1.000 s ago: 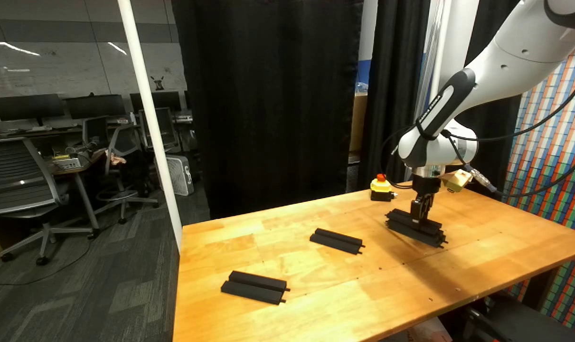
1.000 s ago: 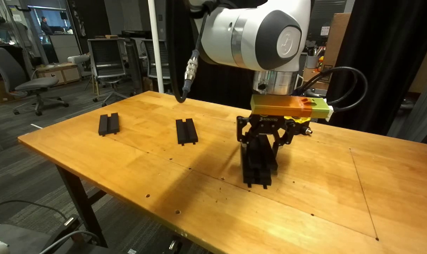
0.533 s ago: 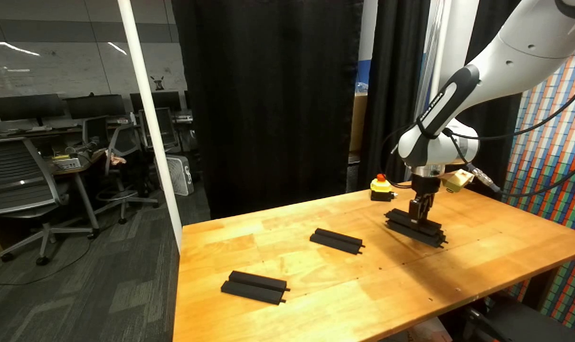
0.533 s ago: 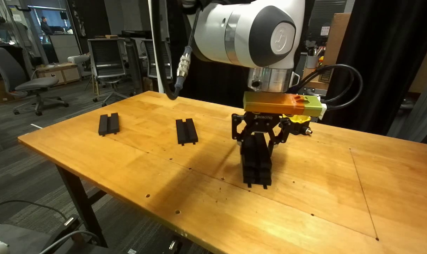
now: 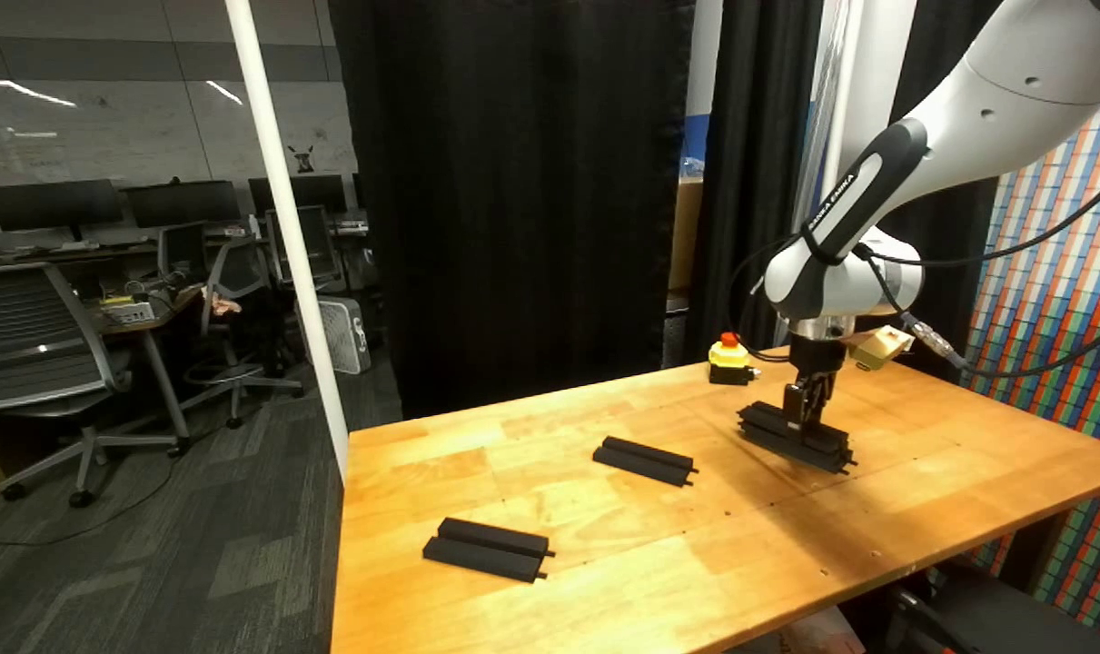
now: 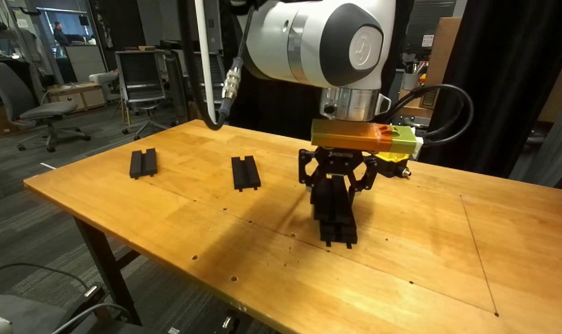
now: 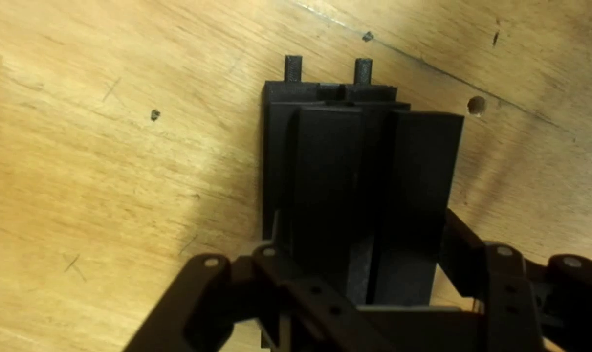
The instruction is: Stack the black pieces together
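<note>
Top black piece (image 7: 420, 195), one end hidden from you behind the tool (image 6: 332, 194) in the wrist view, sits clamped between its jaws, slightly askew over lower black pieces (image 6: 330, 232) on the surface (image 6: 383, 273), contact unclear.

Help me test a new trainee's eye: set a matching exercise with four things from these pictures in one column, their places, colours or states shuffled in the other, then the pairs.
Things:
1. gripper
2. red button
3. large curtain
4. table

Places, colours, states:
A. wood-coloured
B. on top of a yellow housing
C. closed on a black piece
D. black, hanging beyond the table in an exterior view

Pairs: 1-C; 2-B; 3-D; 4-A
</note>
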Motion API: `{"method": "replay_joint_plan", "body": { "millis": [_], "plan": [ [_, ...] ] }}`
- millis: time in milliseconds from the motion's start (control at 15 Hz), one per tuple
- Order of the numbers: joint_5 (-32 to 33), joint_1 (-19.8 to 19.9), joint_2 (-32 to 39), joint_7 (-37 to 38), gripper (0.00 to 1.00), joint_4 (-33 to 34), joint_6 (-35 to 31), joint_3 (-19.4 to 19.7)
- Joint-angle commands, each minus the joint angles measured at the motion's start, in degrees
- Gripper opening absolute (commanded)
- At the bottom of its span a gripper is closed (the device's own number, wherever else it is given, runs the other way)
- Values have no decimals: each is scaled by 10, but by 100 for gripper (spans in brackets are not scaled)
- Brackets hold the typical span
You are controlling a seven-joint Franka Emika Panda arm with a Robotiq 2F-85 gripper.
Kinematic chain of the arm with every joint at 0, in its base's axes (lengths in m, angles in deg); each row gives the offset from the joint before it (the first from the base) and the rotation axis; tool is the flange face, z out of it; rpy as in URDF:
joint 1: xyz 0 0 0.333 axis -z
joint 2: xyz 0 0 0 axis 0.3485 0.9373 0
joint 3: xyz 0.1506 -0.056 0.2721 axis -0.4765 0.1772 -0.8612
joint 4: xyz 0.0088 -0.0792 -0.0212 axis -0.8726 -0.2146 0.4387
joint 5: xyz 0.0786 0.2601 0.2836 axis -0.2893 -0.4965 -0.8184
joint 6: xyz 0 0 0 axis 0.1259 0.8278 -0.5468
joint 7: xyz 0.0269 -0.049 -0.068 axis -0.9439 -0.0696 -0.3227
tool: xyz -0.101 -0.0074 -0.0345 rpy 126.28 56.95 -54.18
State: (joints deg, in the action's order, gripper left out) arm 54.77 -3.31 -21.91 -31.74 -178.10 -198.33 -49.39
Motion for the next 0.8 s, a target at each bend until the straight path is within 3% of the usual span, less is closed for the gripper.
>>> {"method": "replay_joint_plan", "body": {
  "millis": [0, 733],
  "plan": [
    [-3, 0, -17, 5, 47, -11, 1, 4],
    [-4, 0, -10, 1, 47, -5, 3, 3]
  ]
}}
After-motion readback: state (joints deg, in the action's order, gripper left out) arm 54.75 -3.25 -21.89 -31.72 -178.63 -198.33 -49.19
